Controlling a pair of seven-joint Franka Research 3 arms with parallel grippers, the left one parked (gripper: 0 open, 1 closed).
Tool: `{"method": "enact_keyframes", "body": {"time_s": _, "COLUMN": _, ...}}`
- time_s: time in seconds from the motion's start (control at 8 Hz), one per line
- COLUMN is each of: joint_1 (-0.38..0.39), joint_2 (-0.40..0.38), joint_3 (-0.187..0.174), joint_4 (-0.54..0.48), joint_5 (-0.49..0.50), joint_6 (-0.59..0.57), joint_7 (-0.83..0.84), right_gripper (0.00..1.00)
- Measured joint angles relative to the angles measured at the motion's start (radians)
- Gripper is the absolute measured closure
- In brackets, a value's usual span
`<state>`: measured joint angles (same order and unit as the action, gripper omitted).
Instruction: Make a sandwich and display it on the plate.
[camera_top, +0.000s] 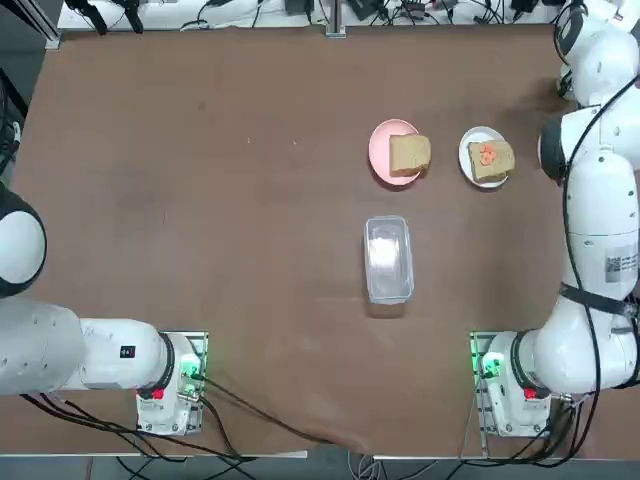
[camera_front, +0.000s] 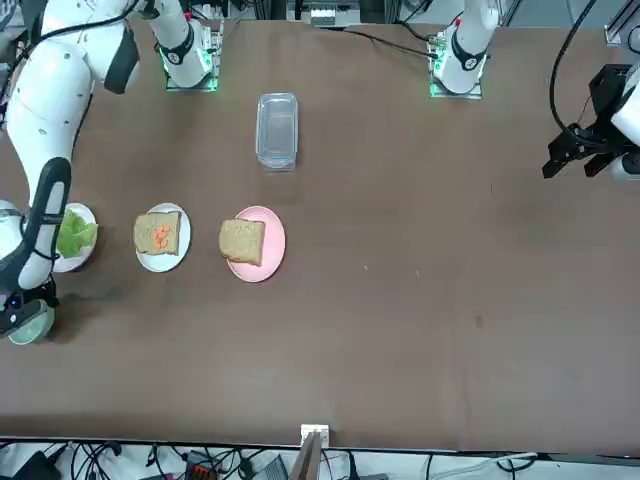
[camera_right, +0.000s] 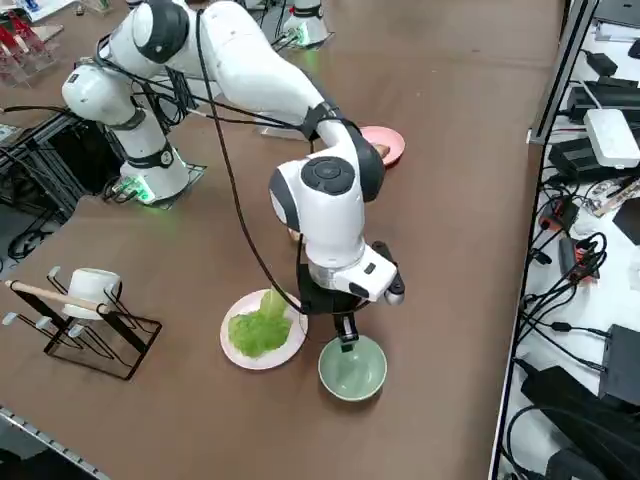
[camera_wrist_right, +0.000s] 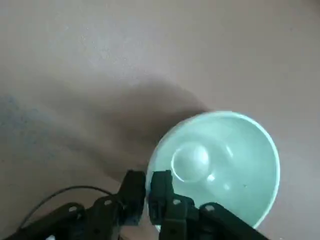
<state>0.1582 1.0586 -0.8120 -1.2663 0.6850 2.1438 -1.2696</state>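
Brown tabletop is seen on all sides, cables and equipment lining its edges. Near the working arm's side, a small white plate (camera_top: 467, 150) carries a tan bread slice (camera_top: 491, 161) topped with a small orange piece (camera_front: 160, 236); just beside it, a second bread slice (camera_top: 409, 154) lies on a pink plate (camera_top: 378, 151). A clear lidded container (camera_top: 388, 258) stands apart, nearer the arm bases. Green leaves (camera_right: 259, 323) are heaped on a pale pinkish plate (camera_right: 289, 351) at the table's edge, just beside a pale green bowl (camera_right: 353, 368).

The right gripper (camera_wrist_right: 147, 192) is held over the near rim of that bowl, pointing down, its fingers (camera_wrist_right: 133, 192) drawn nearly together with only a thin gap between them and the rim in that gap, just being let go. The sandwich is judged unfinished: leaves are not yet on the bread, and the second slice is still apart.

Handling can be judged from appearance alone. The leaves are expected to be light, limp and easily torn or dropped in part, so a pinch low into the thick of the heap is likely to serve better than a nip at a loose tip. The bread is taken to be soft and crushable; a light hold across opposite edges is thought safest, with the slice kept level so that the orange piece is not shaken off.
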Motion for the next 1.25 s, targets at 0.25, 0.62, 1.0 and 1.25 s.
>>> {"method": "enact_keyframes", "body": {"time_s": 0.25, "joint_1": 0.0, "joint_2": 0.001, "joint_3": 0.007, "joint_4": 0.0, "joint_5": 0.0, "joint_6": 0.007, "joint_7": 0.007, "right_gripper": 0.69}}
{"method": "enact_keyframes", "body": {"time_s": 0.62, "joint_1": 0.001, "joint_2": -0.012, "joint_3": -0.006, "joint_4": 0.009, "joint_5": -0.001, "joint_6": -0.004, "joint_7": 0.008, "right_gripper": 0.14}}
{"method": "enact_keyframes", "body": {"time_s": 1.0, "joint_1": 0.063, "joint_2": -0.057, "joint_3": -0.137, "joint_4": 0.019, "joint_5": -0.001, "joint_6": -0.182, "joint_7": 0.0, "right_gripper": 0.0}}
{"method": "enact_keyframes", "body": {"time_s": 1.25, "joint_1": 0.178, "joint_2": -0.075, "joint_3": -0.267, "joint_4": -0.042, "joint_5": -0.001, "joint_6": -0.303, "joint_7": -0.018, "right_gripper": 0.0}}
